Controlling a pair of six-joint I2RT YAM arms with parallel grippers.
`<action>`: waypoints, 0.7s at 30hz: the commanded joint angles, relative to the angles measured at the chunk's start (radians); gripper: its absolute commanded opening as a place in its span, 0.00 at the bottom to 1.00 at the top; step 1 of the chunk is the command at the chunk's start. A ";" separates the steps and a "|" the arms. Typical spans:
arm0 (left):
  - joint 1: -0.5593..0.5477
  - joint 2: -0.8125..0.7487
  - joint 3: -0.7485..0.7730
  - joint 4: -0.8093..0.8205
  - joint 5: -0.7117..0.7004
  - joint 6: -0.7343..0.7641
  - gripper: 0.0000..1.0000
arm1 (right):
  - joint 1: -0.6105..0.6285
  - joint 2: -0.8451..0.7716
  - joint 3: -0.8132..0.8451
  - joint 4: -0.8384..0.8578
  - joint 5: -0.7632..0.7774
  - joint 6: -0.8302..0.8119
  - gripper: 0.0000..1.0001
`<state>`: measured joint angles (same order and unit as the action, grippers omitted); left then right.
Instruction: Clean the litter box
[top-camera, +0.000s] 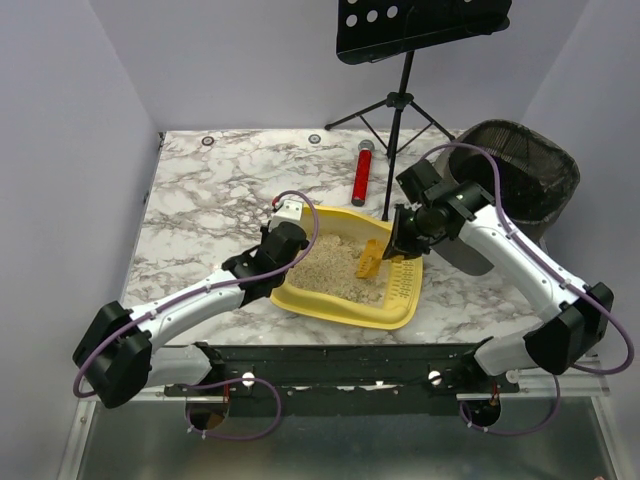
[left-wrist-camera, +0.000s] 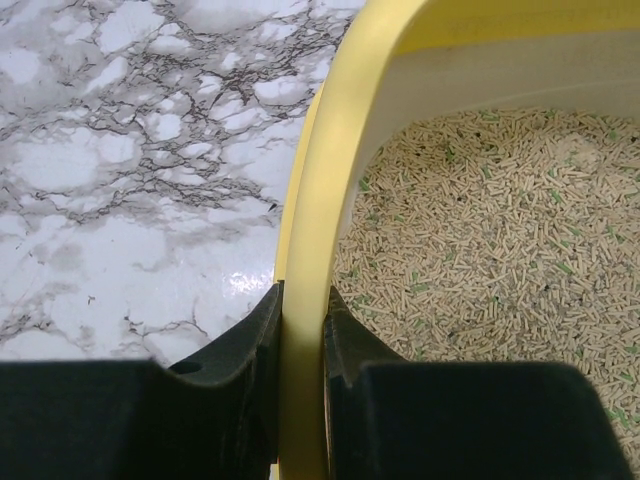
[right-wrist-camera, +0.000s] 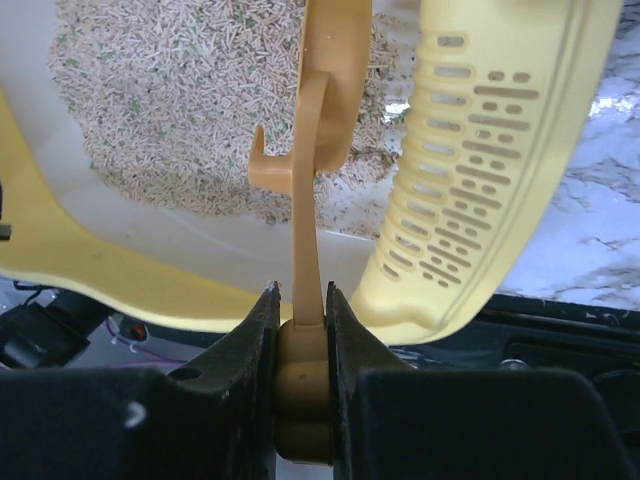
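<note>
The left pincer (left-wrist-camera: 303, 318) is shut tight on the left wall of the litter box (top-camera: 345, 308), one finger outside and one inside. The right pincer (right-wrist-camera: 302, 305) is narrow and grips the handle of the scoop (top-camera: 370, 258) above the litter (top-camera: 328, 266). The litter box sits on the marble counter (top-camera: 200, 200), near the arms. Behind are a black bin (top-camera: 535, 165), partly hidden by the right arm, and a music stand (top-camera: 400, 100), cut off at the top. The walls are pale.

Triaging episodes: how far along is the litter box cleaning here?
Done: left gripper clamps the litter box wall; right gripper grips the scoop handle. In hand: scoop poised over the litter inside the box. Left, likely: sifting, then dumping into the black mesh bin.
</note>
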<state>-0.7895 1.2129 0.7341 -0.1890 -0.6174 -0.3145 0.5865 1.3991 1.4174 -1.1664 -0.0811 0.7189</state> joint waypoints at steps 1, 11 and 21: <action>0.003 -0.003 0.005 0.155 -0.039 -0.009 0.00 | -0.010 0.070 -0.057 0.152 -0.072 0.047 0.01; 0.003 0.049 0.007 0.227 0.027 0.008 0.00 | -0.011 0.144 -0.202 0.448 -0.122 -0.036 0.01; 0.004 0.143 0.037 0.310 0.059 0.032 0.00 | -0.011 0.276 -0.350 0.806 -0.360 -0.093 0.01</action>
<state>-0.7692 1.3029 0.7540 -0.0734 -0.6373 -0.2504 0.5655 1.5448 1.1278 -0.5304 -0.3222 0.6548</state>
